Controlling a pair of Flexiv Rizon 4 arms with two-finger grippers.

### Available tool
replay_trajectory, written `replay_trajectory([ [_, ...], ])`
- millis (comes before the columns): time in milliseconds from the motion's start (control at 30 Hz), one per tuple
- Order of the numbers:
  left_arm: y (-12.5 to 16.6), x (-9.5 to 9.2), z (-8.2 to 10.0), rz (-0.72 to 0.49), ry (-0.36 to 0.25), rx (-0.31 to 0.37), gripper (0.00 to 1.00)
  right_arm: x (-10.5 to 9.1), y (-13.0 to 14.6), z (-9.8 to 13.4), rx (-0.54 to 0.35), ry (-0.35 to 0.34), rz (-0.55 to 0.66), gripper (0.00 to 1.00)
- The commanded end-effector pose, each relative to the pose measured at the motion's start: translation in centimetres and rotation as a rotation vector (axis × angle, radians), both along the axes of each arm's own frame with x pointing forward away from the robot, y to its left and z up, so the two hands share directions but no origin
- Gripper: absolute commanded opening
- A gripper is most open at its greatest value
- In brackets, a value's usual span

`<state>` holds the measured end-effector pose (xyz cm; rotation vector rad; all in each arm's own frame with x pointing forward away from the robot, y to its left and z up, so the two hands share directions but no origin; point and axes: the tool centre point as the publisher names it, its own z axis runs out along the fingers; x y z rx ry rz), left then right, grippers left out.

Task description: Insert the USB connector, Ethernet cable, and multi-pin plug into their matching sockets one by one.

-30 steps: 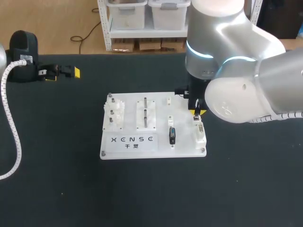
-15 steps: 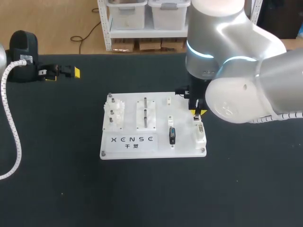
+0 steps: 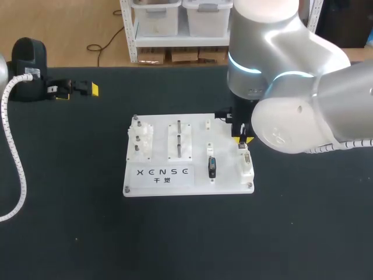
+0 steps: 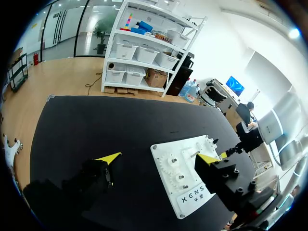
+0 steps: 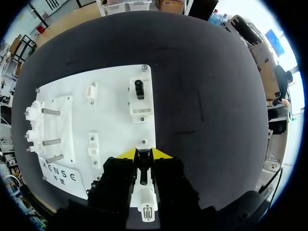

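Right arm point(image 3: 291, 87) still; right hand point(image 5: 143, 154) pinches plug point(image 5: 143, 177); left hand point(image 4: 159, 158) wide.

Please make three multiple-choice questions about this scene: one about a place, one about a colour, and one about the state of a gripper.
1. Where over the board is the right gripper?
A. at its left edge
B. at its right edge
C. at its middle

2. What colour is the board?
A. white
B. red
C. blue

3. How is the left gripper?
A. shut on a cable
B. shut on the board
C. open and empty

Answers:
1 B: the head view shows it at the right edge, with a small plug between its fingers.
2 A: it is white against the black table.
3 C: its fingers stand wide apart, with nothing between them.
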<state>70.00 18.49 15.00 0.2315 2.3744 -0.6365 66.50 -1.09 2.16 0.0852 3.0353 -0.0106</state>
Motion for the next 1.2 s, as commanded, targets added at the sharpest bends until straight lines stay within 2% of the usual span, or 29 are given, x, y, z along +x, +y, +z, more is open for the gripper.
replay_trajectory([
  [33, 0.0, 0.0, 0.0, 0.000, 0.000, 0.000, 1.00, 0.1, -0.1, -0.2, -0.001, 0.002, -0.002, 0.00],
  [1200, 0.0, 0.0, 0.0, 0.000, 0.000, 0.000, 1.00, 0.0, -0.8, -1.9, -0.023, 0.051, -0.035, 0.00],
])
